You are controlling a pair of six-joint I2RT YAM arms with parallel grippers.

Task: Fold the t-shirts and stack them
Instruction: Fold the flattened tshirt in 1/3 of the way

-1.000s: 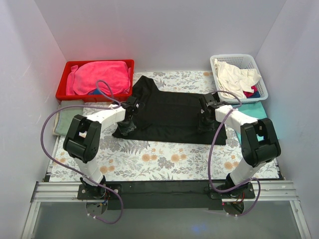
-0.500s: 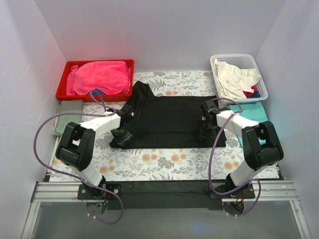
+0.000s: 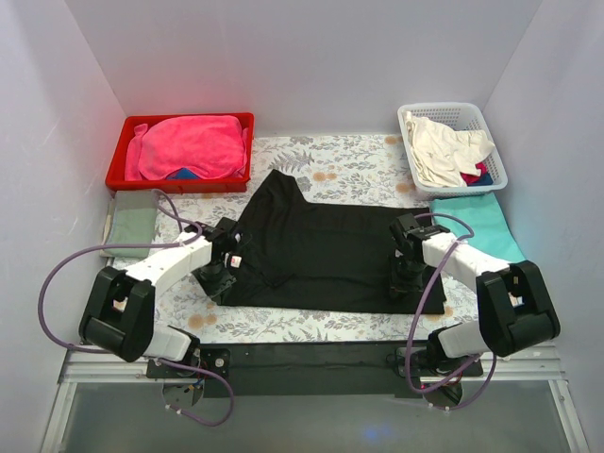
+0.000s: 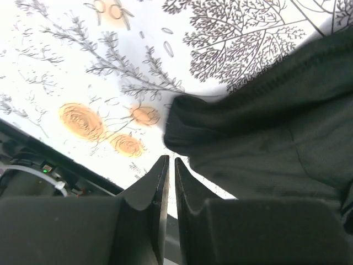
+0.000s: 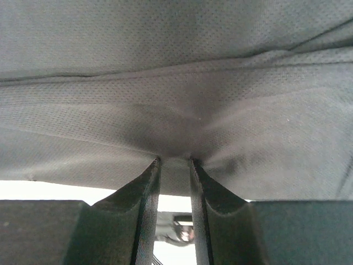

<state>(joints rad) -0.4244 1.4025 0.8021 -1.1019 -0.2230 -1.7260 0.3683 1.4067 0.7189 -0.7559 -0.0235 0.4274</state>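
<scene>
A large black t-shirt (image 3: pixel 321 255) lies spread flat on the floral table cover, one sleeve pointing to the back. My left gripper (image 3: pixel 213 280) is at its near left corner. In the left wrist view the fingers (image 4: pixel 168 159) are almost closed, with only bright table in the slit. The shirt's bunched corner (image 4: pixel 265 121) lies just past the tips. My right gripper (image 3: pixel 404 283) is at the near right edge, part open over the black cloth (image 5: pixel 176 83). A folded teal t-shirt (image 3: pixel 477 222) lies at the right.
A red bin (image 3: pixel 127 179) with pink cloth stands at the back left. A white basket (image 3: pixel 495 156) of light clothes stands at the back right. A grey-green cloth (image 3: pixel 132 222) lies by the left wall. The black base rail (image 3: pixel 311 363) runs along the near edge.
Both arms have pulled back toward the near edge. The black t-shirt has slid toward me with them and now lies flatter and closer to the front.
</scene>
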